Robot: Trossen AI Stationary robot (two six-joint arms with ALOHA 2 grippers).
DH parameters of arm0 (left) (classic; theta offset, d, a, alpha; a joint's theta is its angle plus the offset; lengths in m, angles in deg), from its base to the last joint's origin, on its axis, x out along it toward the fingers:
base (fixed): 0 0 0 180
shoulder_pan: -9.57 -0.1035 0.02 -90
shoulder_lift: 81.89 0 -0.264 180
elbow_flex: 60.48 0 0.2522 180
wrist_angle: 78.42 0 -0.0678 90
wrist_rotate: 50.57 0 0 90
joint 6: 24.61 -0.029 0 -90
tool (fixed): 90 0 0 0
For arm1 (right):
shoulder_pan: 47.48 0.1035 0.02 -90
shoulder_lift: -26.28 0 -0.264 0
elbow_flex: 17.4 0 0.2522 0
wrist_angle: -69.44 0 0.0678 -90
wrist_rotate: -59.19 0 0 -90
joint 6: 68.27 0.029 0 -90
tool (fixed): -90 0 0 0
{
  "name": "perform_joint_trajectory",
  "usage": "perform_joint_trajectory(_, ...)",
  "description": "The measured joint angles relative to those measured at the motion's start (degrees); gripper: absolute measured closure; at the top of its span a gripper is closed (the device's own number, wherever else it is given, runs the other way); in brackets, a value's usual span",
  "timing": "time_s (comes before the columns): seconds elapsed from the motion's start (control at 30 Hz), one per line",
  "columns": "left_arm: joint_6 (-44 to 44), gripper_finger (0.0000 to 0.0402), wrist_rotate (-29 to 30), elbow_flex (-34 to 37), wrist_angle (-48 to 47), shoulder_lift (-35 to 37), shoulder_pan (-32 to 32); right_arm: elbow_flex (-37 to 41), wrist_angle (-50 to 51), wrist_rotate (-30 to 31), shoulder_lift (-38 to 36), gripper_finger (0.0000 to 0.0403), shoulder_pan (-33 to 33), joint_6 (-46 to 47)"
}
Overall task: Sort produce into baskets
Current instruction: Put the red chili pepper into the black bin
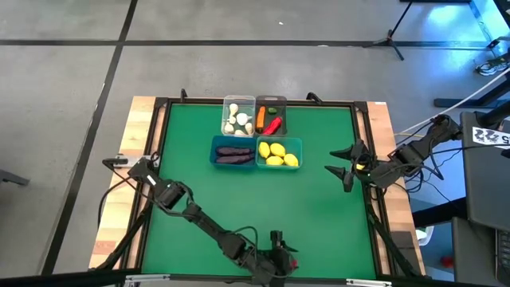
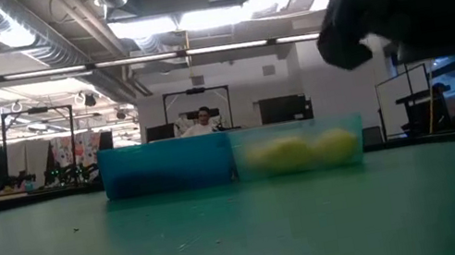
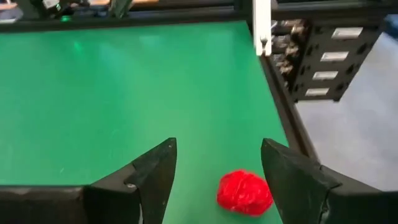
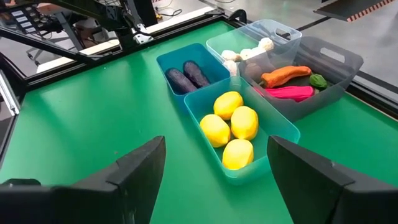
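Left pincer (image 1: 279,259) hovers at the near edge of the green surface (image 1: 319,215), its fingers (image 3: 155,177) spread wide with nothing between them; a round, lumpy red item (image 3: 244,192) lies on the mat in the gap, nearer one finger, and no contact can be made out. In the high view that item (image 1: 292,261) shows as a small red spot just beside the pincer.

Farther across the surface, toward its far side, the four bins sit touching in a square cluster. The left teal bin (image 1: 215,155) holds two dark eggplants (image 1: 233,154) lying side by side. Behind it, the clear bin (image 1: 225,112) holds white garlic bulbs (image 1: 237,118). To its right, the grey bin (image 1: 282,104) holds an orange carrot (image 1: 260,118), a red chili (image 1: 274,125) and a small green piece (image 1: 272,110). In front of that, the right teal bin (image 1: 298,145) holds four yellow lemons (image 1: 277,153). The low view shows the two teal bins from the side, the lemons showing as yellow blurs through the wall.

Right pincer (image 1: 344,170) hangs above the right side of the surface, well apart from the bins, fingers (image 4: 134,171) wide open and empty, pointed toward the cluster.
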Motion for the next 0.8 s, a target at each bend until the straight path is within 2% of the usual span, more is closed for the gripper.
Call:
perform_joint_trajectory(0.1, -0.84, 0.0171, -3.15, 0.03, 2.76, -0.02, -0.04, 0.0, 0.01, 0.0, 0.0, 0.0123, 0.0, 0.01)
perform_joint_trajectory(0.27, -0.97, 0.0171, -4.59, 0.08, 1.79, -0.75, -0.12, 0.0, 0.1, -0.09, 0.0, 0.0123, 0.0, 0.02)
perform_joint_trajectory(0.5, -2.75, 0.0171, -10.55, 0.06, 1.69, -0.66, -1.43, 0.0, 0.17, -0.12, 0.0, 0.0123, 0.0, 0.04)
perform_joint_trajectory(0.8, -1.04, 0.0171, -13.2, 0.04, 1.49, -3.28, -1.59, 0.0, 0.56, -0.07, -0.02, 0.0123, 0.0, -0.17)
